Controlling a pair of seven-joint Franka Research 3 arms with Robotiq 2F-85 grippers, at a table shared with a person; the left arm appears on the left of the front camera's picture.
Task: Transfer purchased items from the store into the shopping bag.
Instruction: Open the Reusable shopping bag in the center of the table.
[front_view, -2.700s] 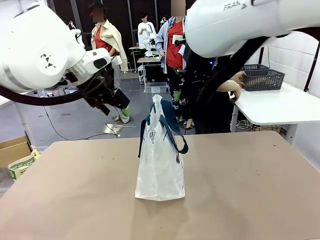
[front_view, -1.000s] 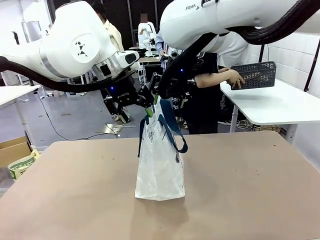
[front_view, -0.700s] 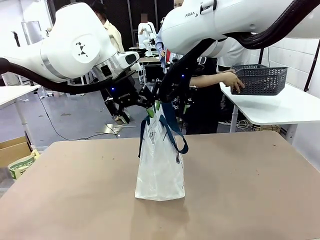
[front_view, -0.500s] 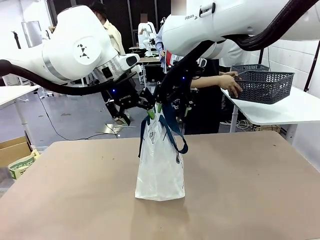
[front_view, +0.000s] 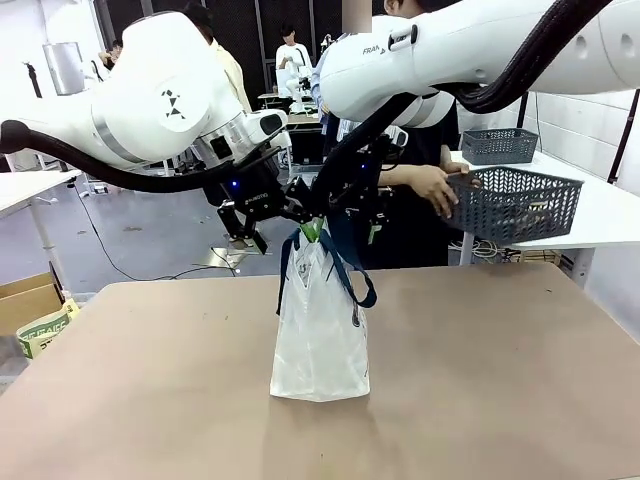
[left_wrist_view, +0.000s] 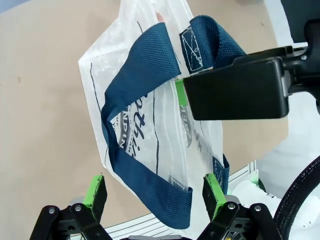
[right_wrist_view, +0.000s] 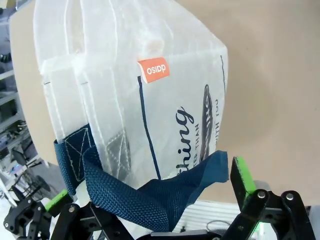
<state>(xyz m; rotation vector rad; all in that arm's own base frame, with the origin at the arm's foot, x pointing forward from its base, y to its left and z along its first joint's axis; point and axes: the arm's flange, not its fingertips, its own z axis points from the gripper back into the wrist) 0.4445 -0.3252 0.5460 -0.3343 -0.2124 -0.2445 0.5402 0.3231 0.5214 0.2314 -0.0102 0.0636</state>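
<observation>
One bag (front_view: 320, 330) stands upright in the middle of the brown table (front_view: 500, 400), whitish and see-through, its navy handles (front_view: 345, 265) drooping down both its sides. Just above its mouth the two grippers close in from either side. The left gripper (left_wrist_view: 154, 192) has its jaws spread wide, a loop of handle lying loose between the green pads (left_wrist_view: 95, 192), nothing clamped. The right gripper (right_wrist_view: 150, 189) is spread just as wide astride the other loop and the bag's top edge, gripping nothing. Beyond them a person's hand (front_view: 430, 185) holds a grey mesh basket (front_view: 515, 200) by its rim at the edge of a white side table (front_view: 600, 215). There may be goods inside, but I can't make them out. A second basket (front_view: 497, 145) sits farther back.
</observation>
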